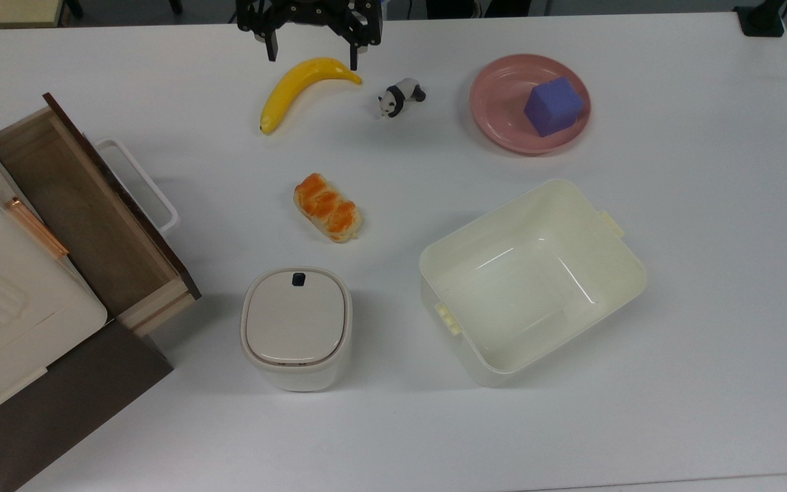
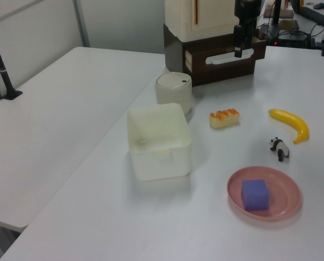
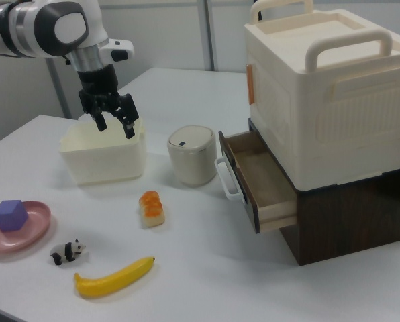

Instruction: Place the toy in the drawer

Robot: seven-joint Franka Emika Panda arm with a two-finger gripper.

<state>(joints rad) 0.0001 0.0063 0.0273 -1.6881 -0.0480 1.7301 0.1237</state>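
Approach step: your claw (image 1: pixel 311 55) hangs spread and empty above the banana (image 1: pixel 301 87). Next, shift toward the top view's right and drop over the toy (image 1: pixel 401 96); drawer (image 1: pixel 86 217) is already pulled out.

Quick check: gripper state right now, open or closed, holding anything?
Gripper: open, holding nothing, up above the table. The toy stands on the table beside the banana.

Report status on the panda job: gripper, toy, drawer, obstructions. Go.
Gripper open, empty, raised above the table. Panda toy standing on the table between banana and pink plate. Drawer open, nothing seen inside. No obstruction around the toy.
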